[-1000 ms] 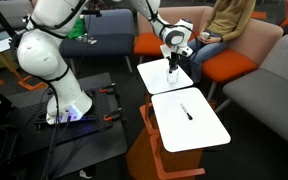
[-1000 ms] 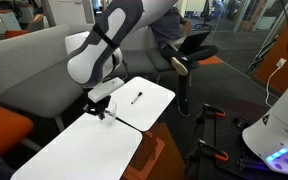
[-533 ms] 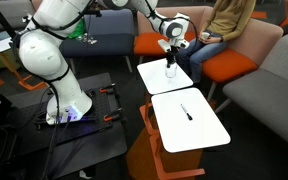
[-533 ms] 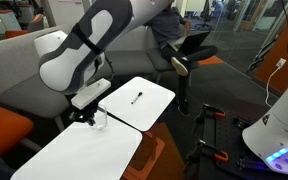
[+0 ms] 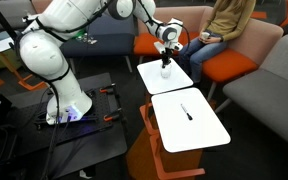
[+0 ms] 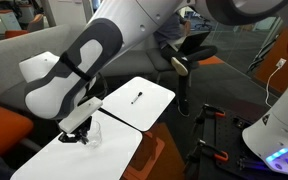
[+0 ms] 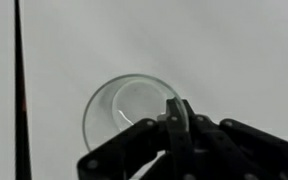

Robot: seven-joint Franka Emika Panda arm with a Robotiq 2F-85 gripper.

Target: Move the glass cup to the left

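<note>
in an exterior view my claw [image 5: 165,61] hangs straight down over the white bench [image 5: 180,81]. the glass cup [image 5: 165,71] is right under it, roughly in the middle of that top. it's too small here to see how the fingers sit. the second bench [image 5: 206,131] butts up against the first one, closer to the camera. a dark stick [image 5: 186,111] lies on it, well apart from the cup. a person [image 5: 224,22] sits on the couch behind, next to an orange seat [image 5: 230,65].

in an exterior view my claw [image 6: 80,134] is down low near the back edge of the white bench [image 6: 84,160]. the glass cup [image 6: 93,133] is touching it on the side toward the second bench [image 6: 160,93]. can't tell if the cup's base is on the top or just off it. the dark stick [image 6: 137,97] lies on the second bench, well apart from the cup.

wrist view: looking straight down into the glass cup [image 7: 124,115], round and see-through, with plain white bench [image 7: 214,50] all around it. my claw [image 7: 178,108] comes in from the bottom with its fingers [image 7: 174,125] pressed close together across the rim on the cup's right side. so it's pinching the glass wall, and it looks like one finger is inside and one outside. a thin dark line [image 7: 19,70] runs top to bottom near the left edge, no idea what it is.
</note>
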